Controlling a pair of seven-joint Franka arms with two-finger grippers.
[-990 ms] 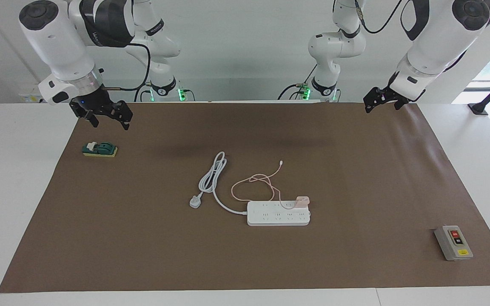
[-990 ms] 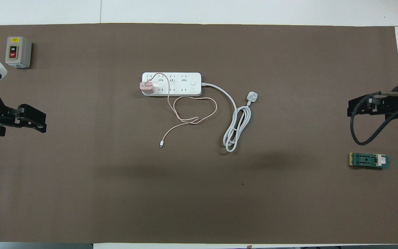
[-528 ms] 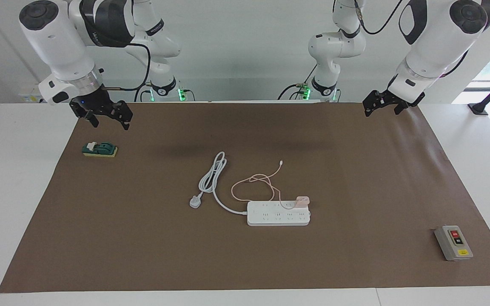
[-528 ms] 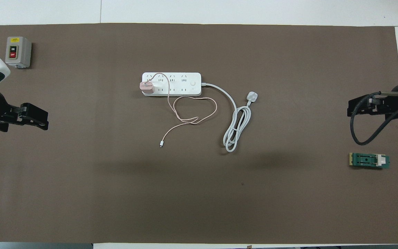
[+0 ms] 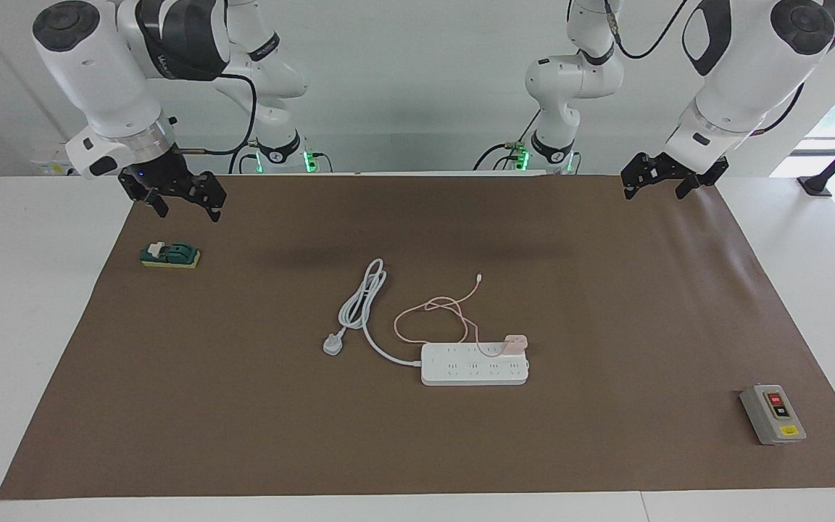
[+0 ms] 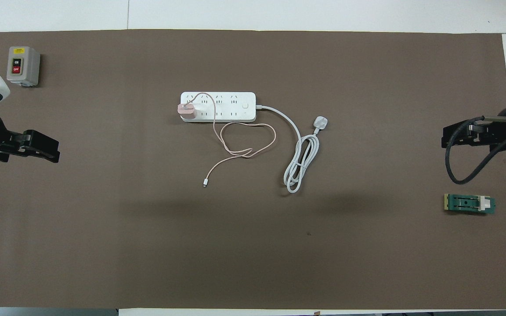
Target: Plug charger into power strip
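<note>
The pale pink charger (image 5: 516, 341) stands upright on the white power strip (image 5: 461, 366), at the strip's end toward the left arm's end of the table. Both also show in the overhead view, the charger (image 6: 186, 111) on the strip (image 6: 224, 106). Its thin pink cable loops on the mat nearer to the robots and ends in a small connector (image 6: 205, 184). My left gripper (image 5: 652, 193) hangs open and empty over the mat's edge near its base. My right gripper (image 5: 189, 214) hangs open and empty over the mat, above a green block.
The strip's thick white cord coils to a white three-pin plug (image 5: 333, 344) toward the right arm's end. A grey box with red and black buttons (image 5: 773, 414) lies farthest from the robots at the left arm's end. A green block (image 5: 169, 255) lies below the right gripper.
My left gripper has shifted slightly away from the robots' side of the table. The right arm, charger and power strip have not moved.
</note>
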